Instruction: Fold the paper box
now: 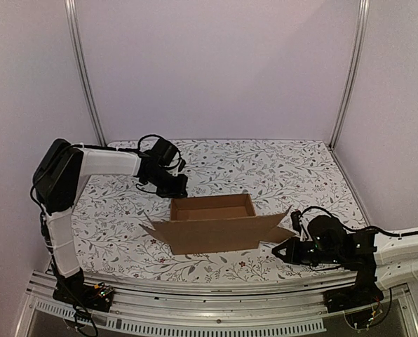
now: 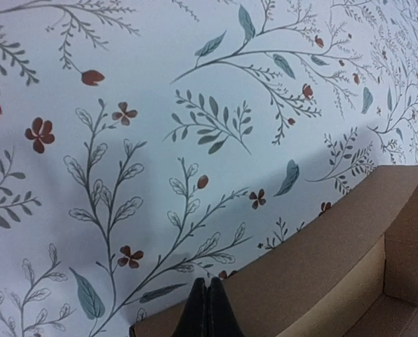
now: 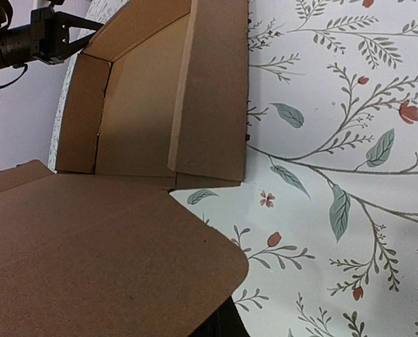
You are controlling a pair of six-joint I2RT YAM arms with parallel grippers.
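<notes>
The paper box (image 1: 212,221) is a brown cardboard tray in the middle of the table, with its broad front lid panel (image 1: 216,235) standing up toward me. My left gripper (image 1: 181,188) is shut with nothing in it, just outside the tray's back left corner. In the left wrist view the closed fingertips (image 2: 207,284) meet over the top edge of the cardboard wall (image 2: 321,260). My right gripper (image 1: 278,250) is low at the lid's right ear. In the right wrist view that rounded flap (image 3: 104,260) covers most of the dark fingers (image 3: 230,326), which look pressed together.
A floral cloth (image 1: 293,168) covers the table. White walls with metal posts (image 1: 86,77) enclose it at the back and sides. The left arm (image 3: 27,38) shows beyond the tray in the right wrist view.
</notes>
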